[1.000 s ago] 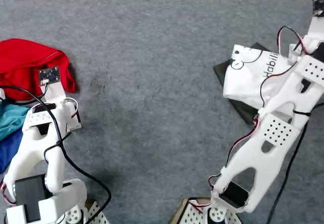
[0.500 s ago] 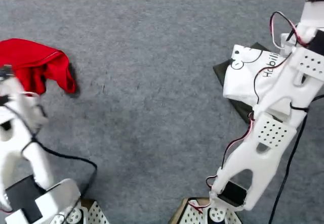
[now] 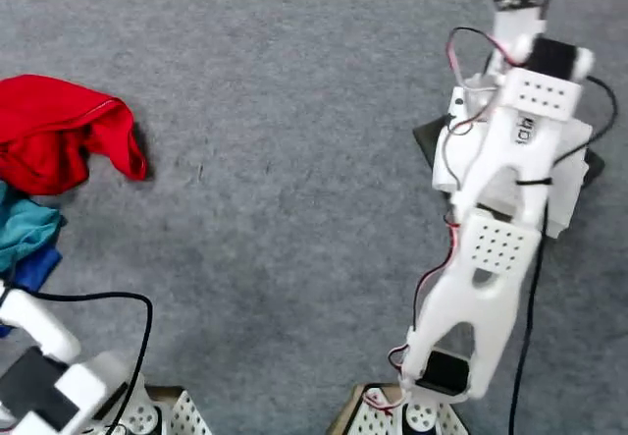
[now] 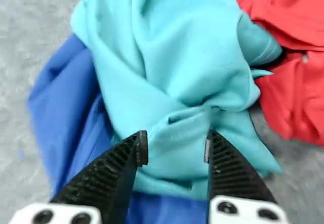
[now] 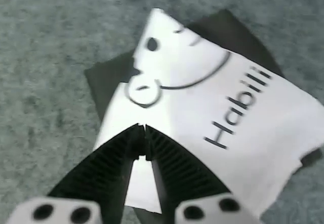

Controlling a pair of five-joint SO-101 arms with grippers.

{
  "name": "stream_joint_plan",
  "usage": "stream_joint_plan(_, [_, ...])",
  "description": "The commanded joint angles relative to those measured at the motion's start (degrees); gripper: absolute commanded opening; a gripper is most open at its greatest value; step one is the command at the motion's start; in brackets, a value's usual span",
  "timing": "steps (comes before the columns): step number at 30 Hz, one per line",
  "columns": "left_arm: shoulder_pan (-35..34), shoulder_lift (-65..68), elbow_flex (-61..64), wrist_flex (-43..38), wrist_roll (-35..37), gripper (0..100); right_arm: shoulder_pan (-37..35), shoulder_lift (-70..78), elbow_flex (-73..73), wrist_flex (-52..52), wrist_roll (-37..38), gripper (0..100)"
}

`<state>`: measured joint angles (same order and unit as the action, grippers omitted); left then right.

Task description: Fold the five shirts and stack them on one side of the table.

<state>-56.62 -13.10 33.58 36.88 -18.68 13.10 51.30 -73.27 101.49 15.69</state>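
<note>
Poised left gripper (image 4: 174, 147), jaws spread, over crumpled turquoise cloth shirt (image 4: 167, 67); needed one raised fold pinched, sparing rumpled blue cloth shirt (image 4: 66, 113). Held right gripper (image 5: 142, 138) clenched, empty.

Blk printed word + line drawing on folded white shirt (image 5: 202, 97), atop dark shirt (image 5: 107, 82). Wording not transcribed.

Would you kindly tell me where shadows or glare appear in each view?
High view: even light on the table, no glare; the red shirt casts a soft shadow along its edge facing the table's middle. Left wrist view: folds of the teal shirt hold shadows ahead of the open left pincer. Right wrist view: the white shirt is brightest, not washed out, beneath the shut right pincer.
</note>
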Motion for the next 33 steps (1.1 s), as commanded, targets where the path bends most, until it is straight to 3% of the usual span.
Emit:
stream_joint_plan(1, [1.41, 4.88, 5.80, -16.44, -0.26, 19, -3.74, -4.09, 0.75, 0.70, -0.18, 0.5])
stream_joint_plan(4, [1.58, 12.09, 5.71, -20.31, -0.26, 14, -5.05, -4.09, 1.63, 0.70, -2.29, 0.5])
stream_joint_plan(8, [1.14, 18.68, 0.53, -16.88, -0.26, 3, -5.41, -4.26, 1.63, 0.79, -4.22, 0.5])
stream_joint_plan(16, [3.52, 13.76, -21.10, 15.65, -0.18, 2, -4.88, -4.70, 1.19, 0.88, -4.22, 0.5])
stream_joint_plan(19, [7.12, 10.42, -27.78, 24.70, -0.18, 2, -4.88, -7.69, 1.89, 0.97, -4.22, 0.5])
stream_joint_plan(25, [16.00, 3.12, -32.44, 31.03, -0.18, 2, -3.30, -21.23, 6.81, 0.97, -4.22, 0.5])
stream_joint_plan(33, [34.64, -8.84, -32.35, 39.82, 2.29, 2, 3.74, -45.41, 30.46, 0.88, -3.87, 0.5])
